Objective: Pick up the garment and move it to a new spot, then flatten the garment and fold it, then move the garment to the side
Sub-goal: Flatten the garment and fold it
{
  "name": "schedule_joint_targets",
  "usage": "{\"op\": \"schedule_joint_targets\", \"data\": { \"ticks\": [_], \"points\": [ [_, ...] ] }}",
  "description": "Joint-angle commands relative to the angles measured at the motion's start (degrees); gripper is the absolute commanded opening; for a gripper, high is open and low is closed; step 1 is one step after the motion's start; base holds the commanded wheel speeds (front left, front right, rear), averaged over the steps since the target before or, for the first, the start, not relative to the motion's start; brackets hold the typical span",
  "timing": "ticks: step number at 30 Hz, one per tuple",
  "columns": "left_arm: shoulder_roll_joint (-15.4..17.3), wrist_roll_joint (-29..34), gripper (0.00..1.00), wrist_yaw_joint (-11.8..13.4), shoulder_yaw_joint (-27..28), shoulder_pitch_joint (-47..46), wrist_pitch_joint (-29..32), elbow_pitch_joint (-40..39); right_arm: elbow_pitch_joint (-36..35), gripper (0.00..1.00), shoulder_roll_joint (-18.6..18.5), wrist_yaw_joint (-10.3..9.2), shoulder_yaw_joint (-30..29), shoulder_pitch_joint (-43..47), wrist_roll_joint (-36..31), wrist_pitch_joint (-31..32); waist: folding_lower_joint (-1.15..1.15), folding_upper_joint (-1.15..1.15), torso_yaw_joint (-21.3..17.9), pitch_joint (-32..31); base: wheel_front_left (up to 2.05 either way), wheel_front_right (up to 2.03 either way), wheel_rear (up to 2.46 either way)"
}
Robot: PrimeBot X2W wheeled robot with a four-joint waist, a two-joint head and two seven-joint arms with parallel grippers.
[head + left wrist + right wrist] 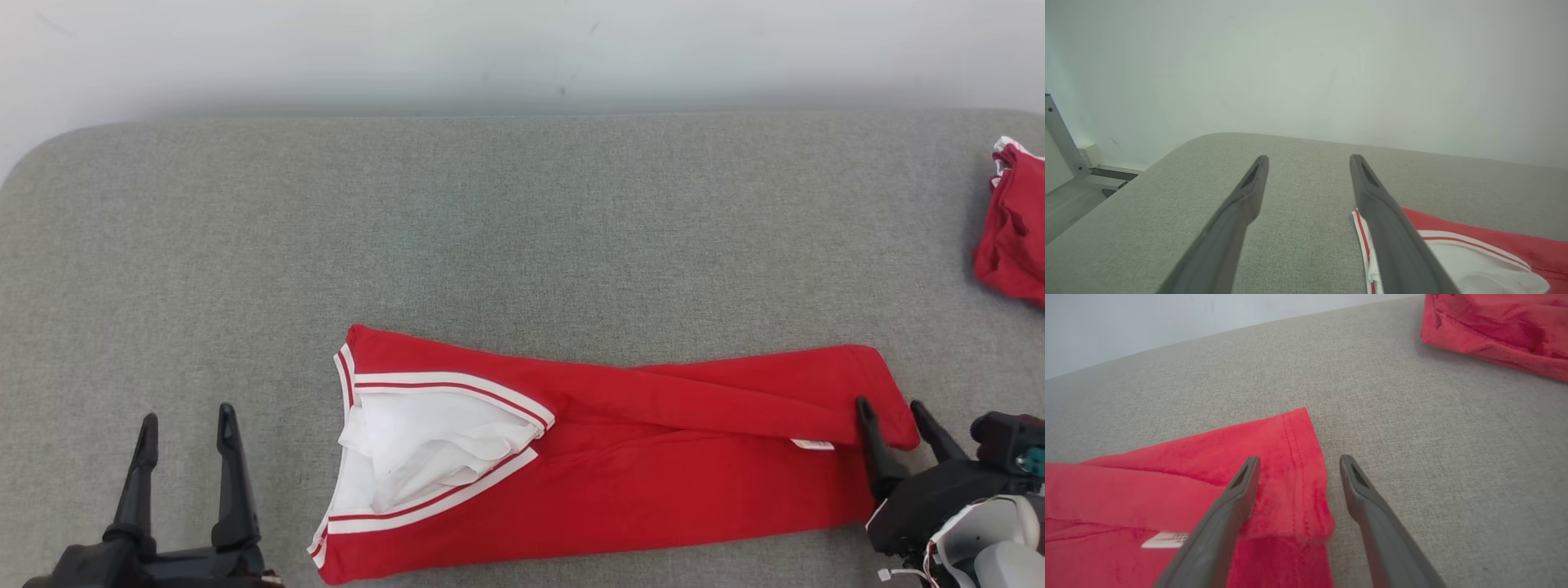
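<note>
A red garment [637, 457] with white trim and a white lining lies folded into a long strip near the table's front edge, its collar end to the left. My left gripper [186, 425] stands open over bare cloth left of the collar, and the left wrist view catches the collar [1453, 253] beside its right finger. My right gripper [896, 412] is open at the garment's right end, and the hem corner [1302, 482] lies between and below its fingers, not pinched.
The grey fabric table [490, 229] spreads wide behind the garment. A second red cloth bundle [1012, 237] sits at the far right edge, also visible as a red bundle [1494, 330] in the right wrist view. A metal frame [1061, 143] stands off the table's left corner.
</note>
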Motion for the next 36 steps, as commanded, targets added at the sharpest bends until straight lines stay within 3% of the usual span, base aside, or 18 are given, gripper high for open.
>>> {"op": "schedule_joint_targets", "data": {
  "ticks": [1,8,9,10,11,12,20,30,33,36],
  "points": [
    [-0.38,1.67,1.0,-0.87,0.96,0.61,-0.16,0.6,1.56,1.0,0.34,-0.14,0.21,-0.64,-0.17,0.49,0.0,0.0,0.09,-0.05,0.0,0.0,0.0],
    [-2.81,3.42,1.0,-3.5,3.84,1.11,-0.16,2.35,7.16,1.0,0.73,-0.14,1.43,-2.12,0.78,2.11,0.0,0.0,0.25,-0.25,0.0,0.0,0.0],
    [-3.1,3.7,1.0,-3.81,4.18,1.06,-0.16,2.57,7.81,0.57,0.82,-0.14,1.82,-2.44,0.85,2.13,0.0,0.0,0.28,-0.31,0.0,0.0,0.0],
    [-3.33,3.86,1.0,-4.06,4.47,1.04,-0.16,2.85,8.14,0.29,1.05,-0.14,2.19,-2.79,1.13,1.68,0.0,0.0,0.34,-0.41,0.0,0.0,0.0],
    [-3.55,4.15,1.0,-4.39,4.82,1.05,-0.16,3.02,8.46,0.07,1.19,-0.14,2.55,-3.05,1.33,1.2,0.0,0.0,0.37,-0.53,0.0,0.0,0.0],
    [-3.71,4.42,1.0,-4.55,5.08,1.09,-0.16,3.16,8.95,0.0,1.13,-0.14,2.82,-3.28,1.46,0.99,0.0,0.0,0.33,-0.69,0.0,0.0,0.0],
    [-4.72,5.49,1.0,-5.87,6.51,1.51,-0.16,4.36,11.4,0.0,-2.26,-0.14,2.92,-5.66,3.07,-1.67,0.0,0.0,-0.56,-2.61,0.0,0.0,0.0],
    [-5.02,6.35,1.0,-6.86,7.3,1.4,-0.17,5.16,14.22,0.0,-10.89,-0.14,-2.52,-7.18,2.35,-4.11,0.0,0.0,-1.9,-3.97,0.0,0.0,0.0],
    [-5.06,6.51,1.0,-6.83,7.65,1.69,-0.17,5.03,13.19,0.0,-11.25,-0.14,-2.78,-7.61,1.98,-4.37,0.0,0.0,-2.38,-4.09,0.0,0.0,0.0],
    [-5.07,6.51,1.0,-6.96,7.8,2.11,-0.17,4.99,10.31,0.0,-8.95,-0.14,-1.47,-7.45,1.42,-3.95,0.0,0.0,-2.76,-4.2,0.0,0.0,0.0]
  ]
}}
